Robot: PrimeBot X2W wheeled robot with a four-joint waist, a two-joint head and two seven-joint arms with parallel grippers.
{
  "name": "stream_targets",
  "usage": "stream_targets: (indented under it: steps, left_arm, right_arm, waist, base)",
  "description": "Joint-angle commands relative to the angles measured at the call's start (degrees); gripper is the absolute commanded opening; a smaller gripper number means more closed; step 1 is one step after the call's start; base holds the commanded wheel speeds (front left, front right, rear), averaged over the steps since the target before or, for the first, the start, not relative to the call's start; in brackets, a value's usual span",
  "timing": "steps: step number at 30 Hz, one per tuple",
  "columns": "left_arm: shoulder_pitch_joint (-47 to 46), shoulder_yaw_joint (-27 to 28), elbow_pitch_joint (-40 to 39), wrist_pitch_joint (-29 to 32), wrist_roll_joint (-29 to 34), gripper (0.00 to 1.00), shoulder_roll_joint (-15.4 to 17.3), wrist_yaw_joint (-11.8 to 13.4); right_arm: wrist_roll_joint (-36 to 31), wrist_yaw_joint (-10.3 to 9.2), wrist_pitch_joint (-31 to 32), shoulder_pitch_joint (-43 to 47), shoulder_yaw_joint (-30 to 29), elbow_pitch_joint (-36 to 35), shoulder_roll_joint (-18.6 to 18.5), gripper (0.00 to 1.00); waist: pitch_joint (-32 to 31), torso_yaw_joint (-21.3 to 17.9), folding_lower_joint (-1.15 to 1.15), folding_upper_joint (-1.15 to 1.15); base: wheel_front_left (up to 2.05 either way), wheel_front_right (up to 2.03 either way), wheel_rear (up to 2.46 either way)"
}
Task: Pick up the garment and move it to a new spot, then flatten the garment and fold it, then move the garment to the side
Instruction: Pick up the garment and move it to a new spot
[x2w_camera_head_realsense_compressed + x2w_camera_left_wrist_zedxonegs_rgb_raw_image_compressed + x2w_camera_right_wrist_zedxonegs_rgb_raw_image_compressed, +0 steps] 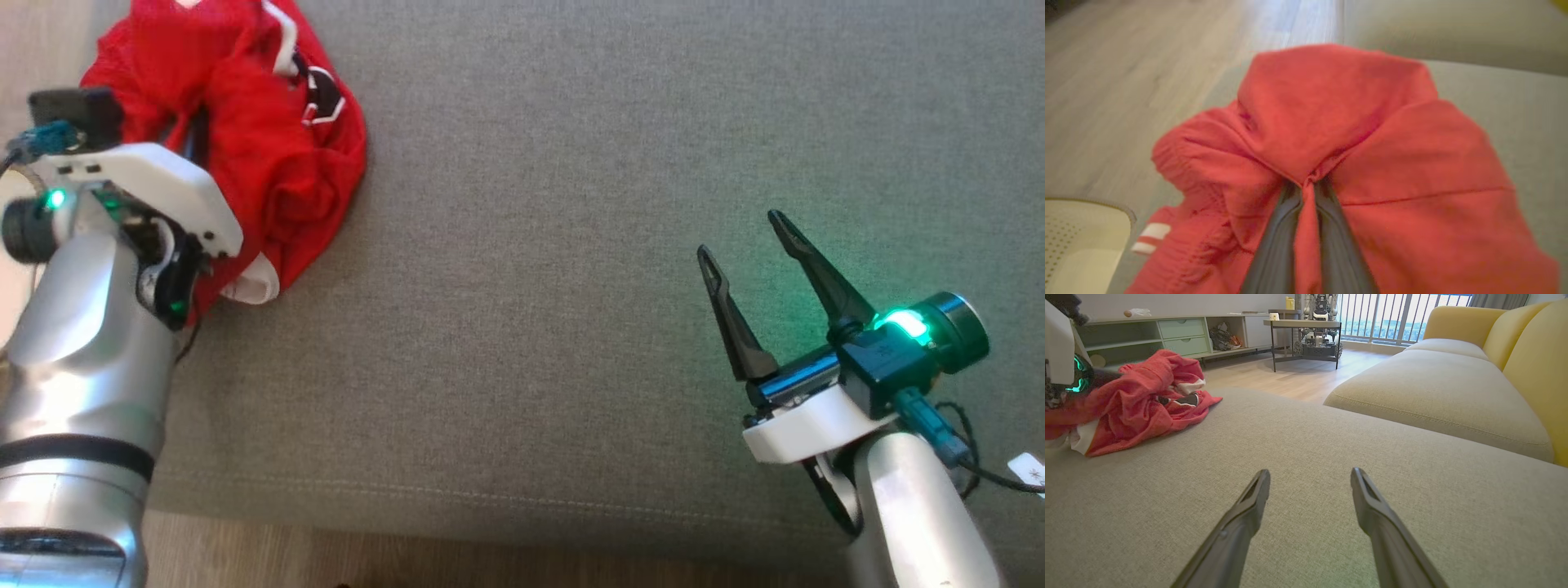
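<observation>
- The crumpled red garment (277, 147), of thin mesh-like fabric with white trim, lay heaped on the far left corner of the broad grey woven sofa cushion (571, 163).
- The left fingers (1278, 241) were clenched on a pinched fold of the red garment. Cloth was bunched between them and draped around both tips.
- The right fingers (731, 318) stood spread and empty above the near right part of the grey cushion, well apart from the garment.
- The step in hand, as I judged it, was the first pick-up. The grasp looked made, but most of the cloth rested on the cushion.
- The next move called for a lift high enough to clear the trailing folds off the cushion. A carry toward its open middle would follow, where there was room to flatten.
- A pinch on a single fold might slip, so a slow lift seemed wise.
</observation>
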Motion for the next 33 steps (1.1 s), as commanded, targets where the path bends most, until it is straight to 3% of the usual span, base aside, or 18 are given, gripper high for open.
stream_targets:
  steps: [1,7,19,25,33]
  left_arm:
    - [-2.6,0.8,-2.9,-3.1,-0.3,0.00,3.9,-0.3]
    - [-4.2,-0.3,-8.0,-10.3,1.5,0.00,6.4,-0.2]
    - [-4.1,-1.0,-24.3,-10.5,2.8,0.00,6.8,0.8]
    - [-1.9,-1.6,-34.6,-5.7,1.3,0.00,6.0,2.0]
    - [4.5,-3.6,-43.9,-1.1,0.2,0.00,2.7,5.7]
  right_arm:
    - [0.4,-0.01,-0.5,-0.2,1.6,-1.4,0.1,1.00]
    - [2.0,-0.01,-0.5,0.0,2.1,-0.9,0.1,1.00]
    - [4.8,-0.01,-0.5,1.1,3.3,-0.9,0.1,1.00]
    - [7.2,-0.01,-0.5,-0.2,4.1,-3.0,0.1,1.00]
    - [9.4,-0.01,-0.5,-2.1,4.2,-8.2,0.1,1.00]
  waist:
    - [-1.2,0.3,0.00,0.00]
    - [-4.9,0.2,0.00,0.00]
    - [-10.4,-3.8,0.00,0.00]
    - [-11.1,-10.7,0.00,0.00]
    - [-9.0,-22.3,0.00,0.00]
  base:
    - [0.00,0.00,0.00]
    - [0.00,0.00,0.00]
    - [0.00,0.00,0.00]
    - [0.00,0.00,0.00]
    - [0.00,0.00,0.00]
